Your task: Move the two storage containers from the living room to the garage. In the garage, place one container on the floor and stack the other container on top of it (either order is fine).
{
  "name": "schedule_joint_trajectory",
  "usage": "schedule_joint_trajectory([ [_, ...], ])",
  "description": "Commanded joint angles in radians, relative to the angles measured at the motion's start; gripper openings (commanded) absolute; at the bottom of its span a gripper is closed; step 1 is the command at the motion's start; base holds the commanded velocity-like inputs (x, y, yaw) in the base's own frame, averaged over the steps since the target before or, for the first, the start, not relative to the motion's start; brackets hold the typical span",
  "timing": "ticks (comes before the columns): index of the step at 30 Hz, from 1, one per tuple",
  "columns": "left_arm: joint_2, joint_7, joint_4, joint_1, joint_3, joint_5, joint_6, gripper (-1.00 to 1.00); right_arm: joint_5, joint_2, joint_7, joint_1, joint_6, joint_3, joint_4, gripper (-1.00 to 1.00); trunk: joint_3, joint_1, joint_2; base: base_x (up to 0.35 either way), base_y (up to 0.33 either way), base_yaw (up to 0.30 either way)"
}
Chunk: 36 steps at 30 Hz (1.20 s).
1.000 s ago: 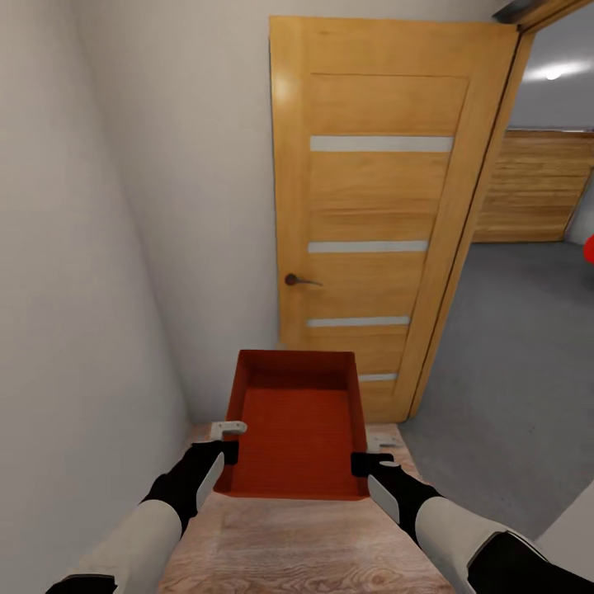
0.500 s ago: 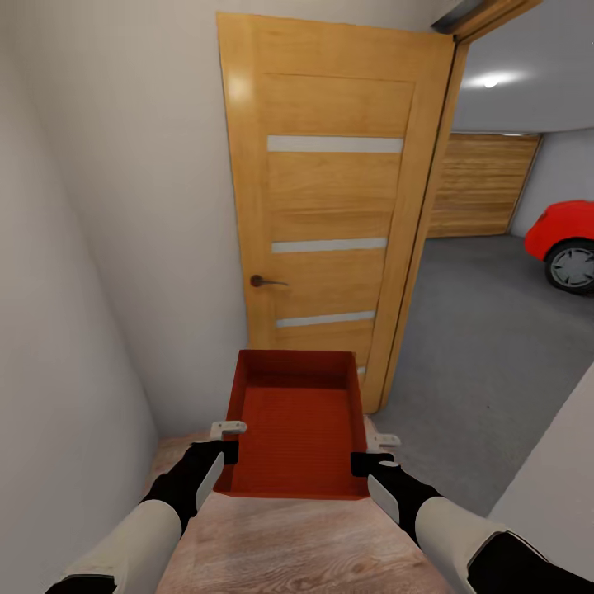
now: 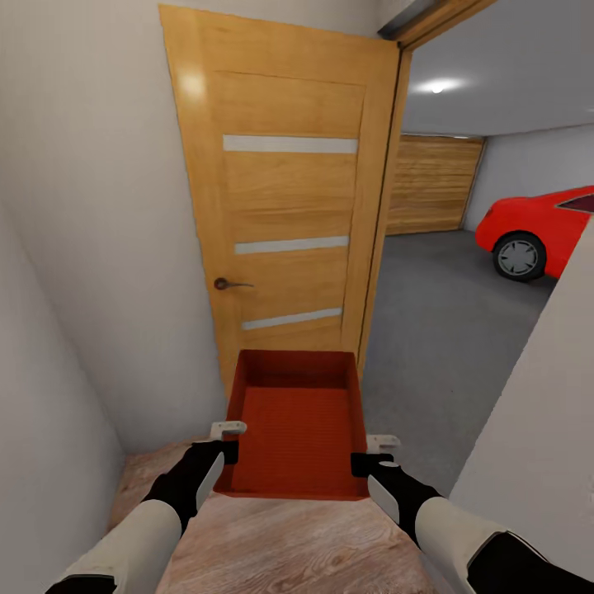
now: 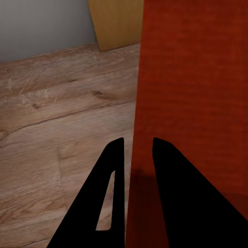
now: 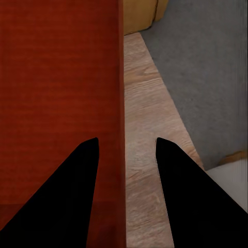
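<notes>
One orange-red storage container [image 3: 297, 429] hangs level in front of me over the light wood-plank floor [image 3: 289, 544], lidless and with nothing inside. My left gripper [image 3: 230, 441] is shut on its left wall near the closest corner. My right gripper [image 3: 375, 454] is shut on the right wall. In the left wrist view the black fingers [image 4: 111, 170] straddle the container [image 4: 196, 103] rim. The right wrist view shows the same on the container's [image 5: 57, 77] other wall. Through the doorway lies the garage with its grey concrete floor [image 3: 445, 330].
An orange-wood door [image 3: 280, 214] with pale slits stands open against the wall just ahead. A white wall corner [image 3: 536, 429] juts in close on the right, and a white wall [image 3: 49, 371] runs along the left. Inside the garage are a red car [image 3: 544, 231] and a wooden roll door [image 3: 429, 186].
The whole picture has shifted left as the camera turned right, bringing the garage opening and the red car into view. The container and both grippers hold the same pose.
</notes>
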Motion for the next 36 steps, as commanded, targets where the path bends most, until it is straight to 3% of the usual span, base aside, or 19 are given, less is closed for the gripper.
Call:
schedule_joint_trajectory([
  [1,-0.001,0.007,-0.001,0.0,0.0,0.0,0.006,-1.0,-0.008,0.005,0.016,-0.001,0.006,0.033,-0.019,-1.0,-0.002,0.001,-0.002,0.085,0.044,-0.269],
  [36,-0.003,0.008,-0.001,0.0,0.0,0.0,0.007,-1.0,-0.008,0.004,0.016,-0.002,0.003,0.033,-0.019,-1.0,-0.002,0.001,-0.002,0.168,0.141,-0.269],
])
